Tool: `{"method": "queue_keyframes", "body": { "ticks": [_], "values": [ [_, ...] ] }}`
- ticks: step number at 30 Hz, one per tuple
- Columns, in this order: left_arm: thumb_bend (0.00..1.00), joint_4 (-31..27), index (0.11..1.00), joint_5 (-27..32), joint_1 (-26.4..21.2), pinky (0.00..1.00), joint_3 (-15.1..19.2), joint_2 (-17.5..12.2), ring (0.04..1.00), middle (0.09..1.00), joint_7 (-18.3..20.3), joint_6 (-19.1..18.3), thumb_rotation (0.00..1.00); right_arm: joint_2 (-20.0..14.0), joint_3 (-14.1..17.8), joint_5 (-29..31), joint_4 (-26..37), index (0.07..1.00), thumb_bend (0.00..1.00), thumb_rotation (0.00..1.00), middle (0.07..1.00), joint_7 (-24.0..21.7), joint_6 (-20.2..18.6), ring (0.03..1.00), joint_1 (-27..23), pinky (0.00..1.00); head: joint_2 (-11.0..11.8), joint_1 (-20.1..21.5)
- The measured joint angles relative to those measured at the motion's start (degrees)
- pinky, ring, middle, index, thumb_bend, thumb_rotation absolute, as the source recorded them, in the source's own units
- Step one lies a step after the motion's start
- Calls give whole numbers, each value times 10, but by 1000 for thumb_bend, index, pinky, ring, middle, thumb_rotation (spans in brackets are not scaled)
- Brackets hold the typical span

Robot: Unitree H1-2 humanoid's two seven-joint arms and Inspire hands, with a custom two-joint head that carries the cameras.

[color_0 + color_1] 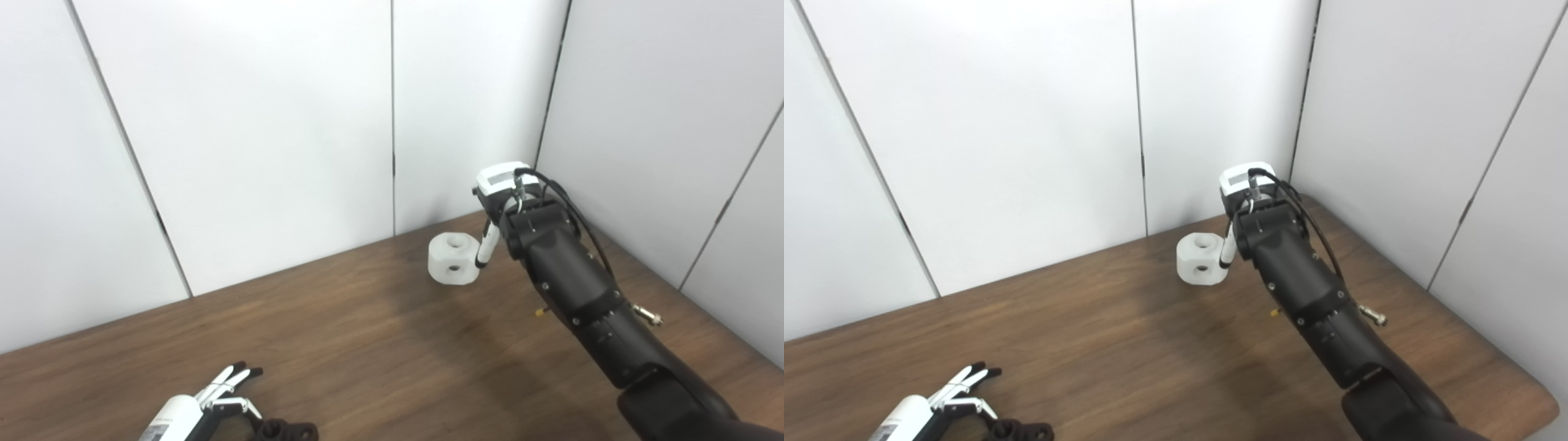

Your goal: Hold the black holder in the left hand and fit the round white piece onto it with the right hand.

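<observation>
Round white piece [454, 259] sits at the far side of the wooden table [367, 331], with one finger of the right hand [499, 202] touching its right face; that hand's grasp cannot be judged. Left hand [226, 392], fingers spread, lies at the near edge just beside the black holder [288, 430], holding nothing.

My hands work over a dark wooden table [1127, 331] with a rounded corner. White wall panels [998, 135] with thin dark seams enclose it beyond and beside my right hand, evenly lit.
</observation>
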State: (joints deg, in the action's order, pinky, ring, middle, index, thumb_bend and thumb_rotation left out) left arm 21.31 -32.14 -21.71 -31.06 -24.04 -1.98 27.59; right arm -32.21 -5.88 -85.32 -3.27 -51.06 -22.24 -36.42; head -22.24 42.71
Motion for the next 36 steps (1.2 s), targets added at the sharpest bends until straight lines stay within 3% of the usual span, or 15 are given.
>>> {"method": "queue_keyframes", "body": {
  "ticks": [7,16,21,36],
  "values": [
    [522,0,485,0,0,872,0,0,977,933,0,0,58,1,-23,1,-35,869,1000,323,1000,10,-3,1000,-2,925,-4,-4],
    [522,1,486,6,4,948,2,0,1000,930,0,0,58,19,-56,1,-75,874,980,290,1000,33,-20,1000,-8,954,-7,-13],
    [522,1,486,6,4,997,2,0,1000,931,0,0,58,19,-61,6,-91,880,973,292,1000,43,-20,1000,-14,965,-6,-15],
    [523,-5,486,6,9,1000,3,-1,1000,931,1,-1,58,18,-84,37,-118,856,964,293,995,76,-20,995,-19,959,-16,-27]
  ]
}}
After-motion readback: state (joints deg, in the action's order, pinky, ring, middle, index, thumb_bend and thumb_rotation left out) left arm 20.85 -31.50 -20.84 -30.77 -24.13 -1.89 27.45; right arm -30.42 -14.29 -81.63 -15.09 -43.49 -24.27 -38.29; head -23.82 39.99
